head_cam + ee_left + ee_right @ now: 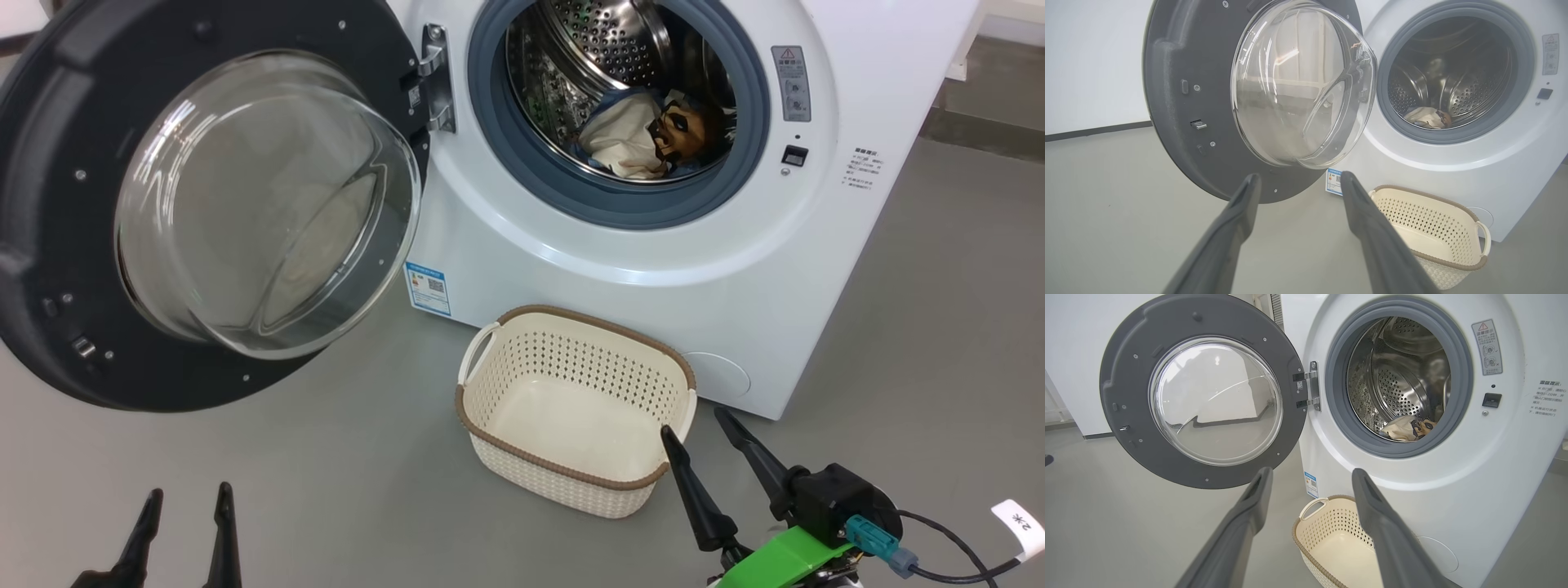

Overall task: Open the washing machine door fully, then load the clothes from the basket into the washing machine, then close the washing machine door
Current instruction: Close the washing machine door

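Here, from the head view, we count one big white front-loading washing machine (735, 269) with a steel perforated drum. Its one round door (49, 204), black-rimmed around a bulging clear glass bowl, is swung wide to the left on a steel hinge (437, 77). The clothes (629, 135) lie in one heap low in the drum: one cream-white piece and one piece with an orange-and-black figure, with a little blue at the edge. One cream perforated plastic basket (563, 490) with a brown woven-look rim stands on the grey floor (245, 490) just before the machine, its bare bottom in plain sight. One small blue label (428, 287) sits low on the machine's front. The left gripper (189, 490) shows at the lower left with its two dark fingers apart, holding nothing. The right gripper (695, 420) hangs just beside the basket's right end, its two fingers also spread and free.

In the left wrist view, the left gripper (1300, 174) points with its two parted fingers at the lower edge of the door (1171, 102), apart from it. The clothes (1427, 117) rest in the drum of the washing machine (1433, 163), and the basket (1437, 220) stands below.

In the right wrist view, the right gripper (1312, 469) holds its two fingers wide above the basket (1331, 522). The door (1122, 375) stands open on the left, and the clothes (1406, 428) lie inside the washing machine (1494, 477).
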### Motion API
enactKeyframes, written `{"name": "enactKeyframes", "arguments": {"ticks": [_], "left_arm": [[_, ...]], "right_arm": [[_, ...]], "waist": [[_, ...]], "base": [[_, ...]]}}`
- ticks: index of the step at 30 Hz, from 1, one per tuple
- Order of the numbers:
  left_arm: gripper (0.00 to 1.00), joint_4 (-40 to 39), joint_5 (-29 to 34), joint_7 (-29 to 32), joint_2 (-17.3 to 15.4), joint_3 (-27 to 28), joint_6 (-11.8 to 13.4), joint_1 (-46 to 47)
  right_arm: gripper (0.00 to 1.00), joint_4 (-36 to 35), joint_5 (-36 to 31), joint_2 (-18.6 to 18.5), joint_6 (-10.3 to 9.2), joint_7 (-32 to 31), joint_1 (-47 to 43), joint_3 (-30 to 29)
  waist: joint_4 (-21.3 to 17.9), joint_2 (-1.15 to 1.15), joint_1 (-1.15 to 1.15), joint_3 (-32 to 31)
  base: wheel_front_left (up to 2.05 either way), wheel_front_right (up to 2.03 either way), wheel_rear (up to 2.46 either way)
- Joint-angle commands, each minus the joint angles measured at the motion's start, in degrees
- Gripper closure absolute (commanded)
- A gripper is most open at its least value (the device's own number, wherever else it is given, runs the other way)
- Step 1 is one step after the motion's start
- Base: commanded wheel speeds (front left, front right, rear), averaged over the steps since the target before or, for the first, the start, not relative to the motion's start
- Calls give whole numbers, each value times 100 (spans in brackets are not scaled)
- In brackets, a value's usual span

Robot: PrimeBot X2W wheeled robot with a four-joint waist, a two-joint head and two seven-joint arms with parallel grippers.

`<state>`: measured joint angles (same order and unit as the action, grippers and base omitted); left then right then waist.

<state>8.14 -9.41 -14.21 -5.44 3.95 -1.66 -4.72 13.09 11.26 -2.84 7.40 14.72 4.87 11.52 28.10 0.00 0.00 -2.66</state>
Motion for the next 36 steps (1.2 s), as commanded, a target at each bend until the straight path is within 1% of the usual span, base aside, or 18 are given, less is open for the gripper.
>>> {"name": "enactKeyframes", "arguments": {"ticks": [1, 12, 36], "left_arm": [[0, -163, -42, -68, -93, 177, 54, 128], [0, -106, -67, -72, -153, 150, 64, 164], [0, -152, -171, -77, -162, 126, 156, 131]], "right_arm": [[0, -118, 61, -4, 9, 28, 208, 104], [0, -152, 79, -4, 9, 28, 94, 33], [0, -103, 85, -4, 9, 28, 160, 105]], "waist": [[-6, 0, 0, -7], [-31, 0, 0, -39], [-33, 0, 0, -43]], "base": [[0, 0, 0], [0, 0, 0], [0, 0, 0]]}}
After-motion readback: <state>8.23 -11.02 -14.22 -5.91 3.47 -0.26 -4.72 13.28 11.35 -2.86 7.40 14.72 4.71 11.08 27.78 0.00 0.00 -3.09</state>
